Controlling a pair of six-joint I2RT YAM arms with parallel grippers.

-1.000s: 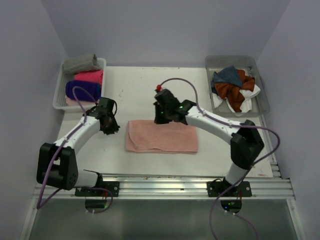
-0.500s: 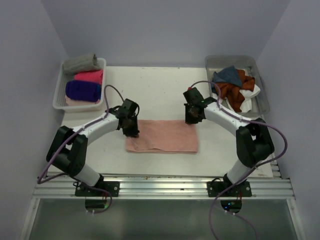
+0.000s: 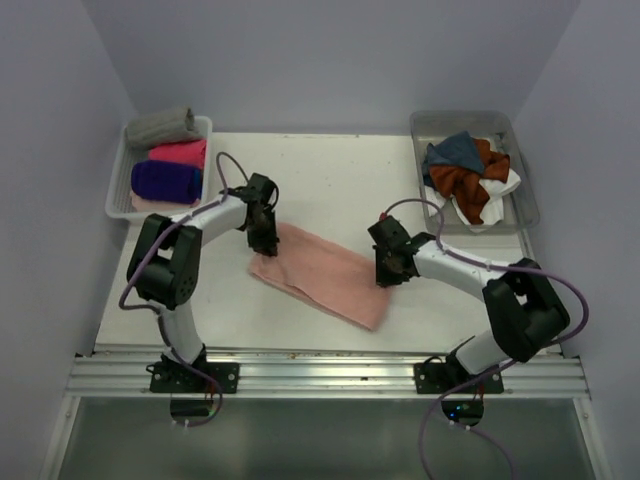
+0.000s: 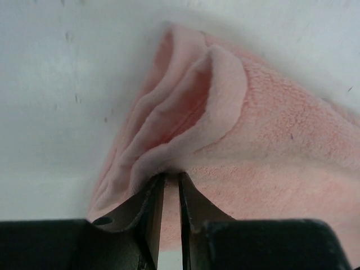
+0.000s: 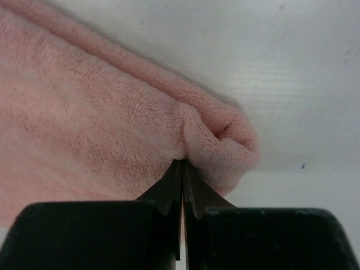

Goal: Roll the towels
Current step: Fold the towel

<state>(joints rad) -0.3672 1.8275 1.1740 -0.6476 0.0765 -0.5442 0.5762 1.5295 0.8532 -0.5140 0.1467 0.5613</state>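
A folded salmon pink towel [image 3: 325, 282] lies slantwise on the white table, from far left to near right. My left gripper [image 3: 265, 240] is slightly open, pressed on its far left end; in the left wrist view the narrow jaws [image 4: 169, 177] stand a little apart beside a bunched fold of the towel [image 4: 270, 129]. My right gripper [image 3: 390, 268] is shut on the towel's right end; in the right wrist view the jaws [image 5: 183, 163] nip a puckered corner of the towel [image 5: 84, 112].
A white tray [image 3: 117, 196] at the far left holds rolled grey [image 3: 160, 127], hot pink [image 3: 180, 152] and purple [image 3: 165, 180] towels. A clear bin [image 3: 525, 190] at the far right holds loose teal [image 3: 455, 152], rust orange [image 3: 465, 185] and white [image 3: 505, 185] towels.
The towel lay straight across and now lies slantwise. My left gripper came in and pressed on its left end; my right gripper moved right and nearer with the right end.
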